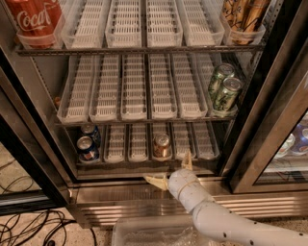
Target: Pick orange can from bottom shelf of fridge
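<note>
Counts. One small orange-copper metal drink can point(161, 145) with a silver top. Two blue drink cans point(87, 147), one behind the other. Two green drink cans point(227, 93) one behind the other on the rack above. One red container with white Coca-Cola lettering point(35, 19) at top left. At least two tan-and-brown cans point(245, 13) at top right, cut off by the frame edge.

All sit in a large stainless-steel drinks fridge point(110, 193) with black-edged glass doors and a ribbed steel base.

Orange can: upright on the bottom bench point(138, 143), the lowest rack of white slotted plastic lane trays with a steel front edge. It sits at the front edge, slightly right of the middle, alone in its lane. The blue cans occupy the lane at the front left corner of the same bench.

Arm: white jointed tube point(216, 218), entering from the lower right and slanting up and left to a rounded wrist. The cream two-finger end effector point(172, 171) hangs just outside the front edge of the bottom bench, below and slightly right of the orange can, apart from it. Fingers spread wide, one pointing left, the other up toward the edge; nothing between them.

Below: a clear plastic bin point(144, 230) against the fridge base. Dark cables point(29, 230) lie on the floor at lower left.
</note>
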Motion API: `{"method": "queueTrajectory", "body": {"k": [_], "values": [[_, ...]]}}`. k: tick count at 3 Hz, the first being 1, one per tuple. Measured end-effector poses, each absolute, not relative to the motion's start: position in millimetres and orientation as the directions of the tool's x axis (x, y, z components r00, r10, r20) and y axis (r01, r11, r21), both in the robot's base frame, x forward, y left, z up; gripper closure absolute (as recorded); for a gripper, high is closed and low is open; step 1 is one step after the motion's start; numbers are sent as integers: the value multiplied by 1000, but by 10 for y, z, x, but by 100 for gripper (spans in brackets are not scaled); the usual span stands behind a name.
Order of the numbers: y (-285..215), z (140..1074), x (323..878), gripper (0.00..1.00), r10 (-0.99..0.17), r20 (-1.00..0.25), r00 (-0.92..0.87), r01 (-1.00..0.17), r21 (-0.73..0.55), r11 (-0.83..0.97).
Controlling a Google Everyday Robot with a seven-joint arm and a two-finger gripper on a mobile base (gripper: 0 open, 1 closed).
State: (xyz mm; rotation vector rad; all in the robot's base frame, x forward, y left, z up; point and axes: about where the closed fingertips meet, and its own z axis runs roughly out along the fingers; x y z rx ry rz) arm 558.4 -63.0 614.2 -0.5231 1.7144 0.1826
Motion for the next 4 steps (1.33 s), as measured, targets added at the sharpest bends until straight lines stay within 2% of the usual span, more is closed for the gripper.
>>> {"method": "queueTrajectory", "body": {"k": [1,4], "values": [[-693,6177,5630,0,-215,-972,-92,-351,-171,921],[-646,6154,5709,0,-214,-976,-46,-338,-186,922]]}}
